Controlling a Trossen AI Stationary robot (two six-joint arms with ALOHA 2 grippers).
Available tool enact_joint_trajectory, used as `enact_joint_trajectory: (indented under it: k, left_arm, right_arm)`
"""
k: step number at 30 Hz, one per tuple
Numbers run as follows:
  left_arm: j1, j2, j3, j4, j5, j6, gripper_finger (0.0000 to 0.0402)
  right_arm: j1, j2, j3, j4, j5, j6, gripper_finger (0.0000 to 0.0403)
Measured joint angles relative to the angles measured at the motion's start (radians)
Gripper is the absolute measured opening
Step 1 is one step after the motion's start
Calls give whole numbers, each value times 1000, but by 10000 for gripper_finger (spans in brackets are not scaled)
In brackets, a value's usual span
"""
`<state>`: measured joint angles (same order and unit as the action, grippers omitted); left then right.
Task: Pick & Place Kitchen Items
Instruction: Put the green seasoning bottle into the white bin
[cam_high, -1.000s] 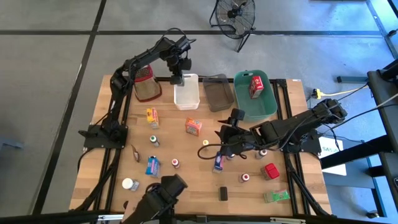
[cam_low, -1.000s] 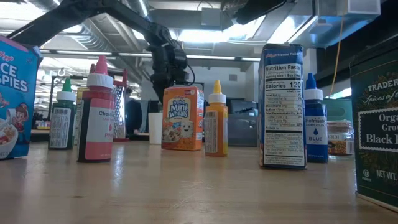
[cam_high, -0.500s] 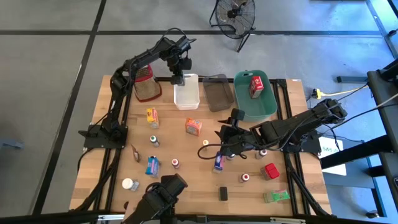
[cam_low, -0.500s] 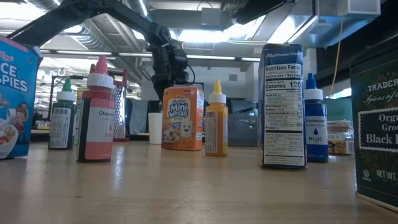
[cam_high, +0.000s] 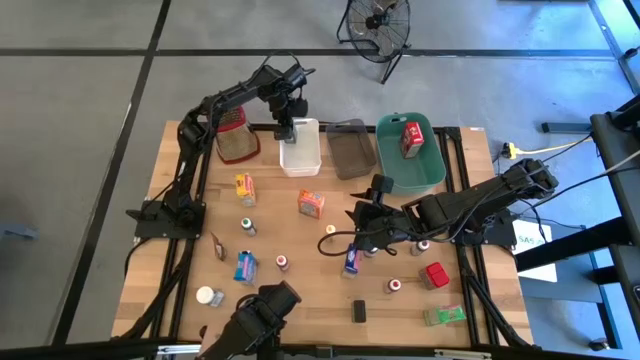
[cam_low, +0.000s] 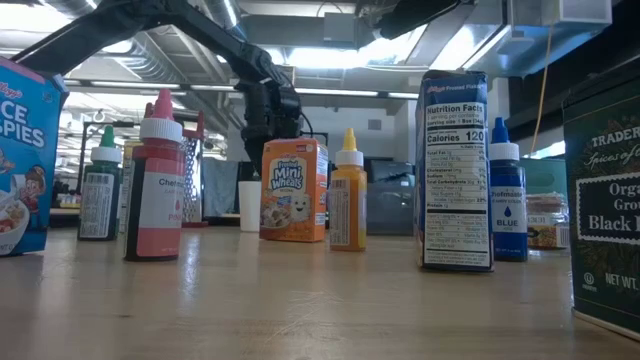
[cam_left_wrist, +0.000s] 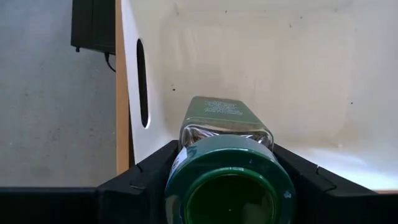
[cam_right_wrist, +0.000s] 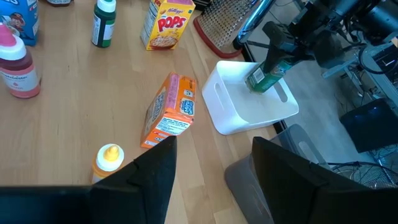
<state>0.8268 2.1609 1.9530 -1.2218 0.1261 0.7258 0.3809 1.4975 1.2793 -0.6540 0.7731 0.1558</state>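
Gripping green-capped jar (cam_left_wrist: 225, 158) tilted, base toward white bin (cam_left_wrist: 261, 56)

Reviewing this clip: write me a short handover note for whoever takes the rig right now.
Left gripper: shut on a green-capped jar, held over the white bin, not yet released.
Right gripper: open, holding nothing, high over mid-table near the blue box.
Done: a red box lies in the green bin.
Left: the grey bin holds nothing visible; the orange Mini-Wheats box, Pops box, red box, small bottles and jars remain scattered on the table.
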Motion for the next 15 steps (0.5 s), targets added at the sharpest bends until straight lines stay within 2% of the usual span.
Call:
enact_joint_trajectory:
  k: [15]
  left_arm:
    - [1, 0, -1, 13, -45, -26, 211]
  right_arm:
    - [0, 0, 0, 0, -17, 1, 211]
